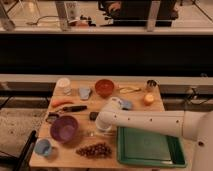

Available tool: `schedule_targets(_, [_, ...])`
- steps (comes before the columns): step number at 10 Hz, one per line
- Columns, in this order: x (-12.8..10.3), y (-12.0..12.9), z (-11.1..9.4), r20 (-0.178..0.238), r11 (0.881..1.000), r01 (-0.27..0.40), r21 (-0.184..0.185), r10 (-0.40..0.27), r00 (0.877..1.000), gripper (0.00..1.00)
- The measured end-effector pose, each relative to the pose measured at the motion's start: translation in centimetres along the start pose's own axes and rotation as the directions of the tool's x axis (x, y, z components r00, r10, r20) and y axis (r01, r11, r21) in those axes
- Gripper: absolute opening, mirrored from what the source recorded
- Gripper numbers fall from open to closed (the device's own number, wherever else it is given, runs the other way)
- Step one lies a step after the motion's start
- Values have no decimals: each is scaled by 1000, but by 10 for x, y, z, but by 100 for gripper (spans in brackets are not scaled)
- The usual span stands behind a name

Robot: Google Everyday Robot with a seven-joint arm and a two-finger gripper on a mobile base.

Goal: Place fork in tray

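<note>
Blue cup (43,147): set at the table's front left corner, just left of the purple bowl.
Carrot (61,102): laid near the left edge, behind the knife.
White cup (63,85): stood at the back left of the table.
Knife (73,108): dark-handled, laid between the carrot and the purple bowl.
Purple bowl (64,128): placed left of centre, near the front.
Grapes (94,149): a dark bunch laid at the front edge, between the purple bowl and the tray.
Fork (95,133): seen as a thin silvery item on the table top, between the purple bowl and the tray, just below the arm's end; outside the tray.
Gripper (103,126): lowered over the middle of the table, just left of the tray's near corner; it cannot be told whether it is wide or narrow.
Red bowl (104,87): set at the back centre.
Tray (150,147): green, placed at the front right, under the white arm.
Orange fruit (148,99): placed near the right edge.
Table (75,159): wooden, bearing all items.
</note>
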Motion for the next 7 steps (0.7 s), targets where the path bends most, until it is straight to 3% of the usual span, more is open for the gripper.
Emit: schedule_targets(7, [0,0,3,19,1000,-3,-14,3,1000,35])
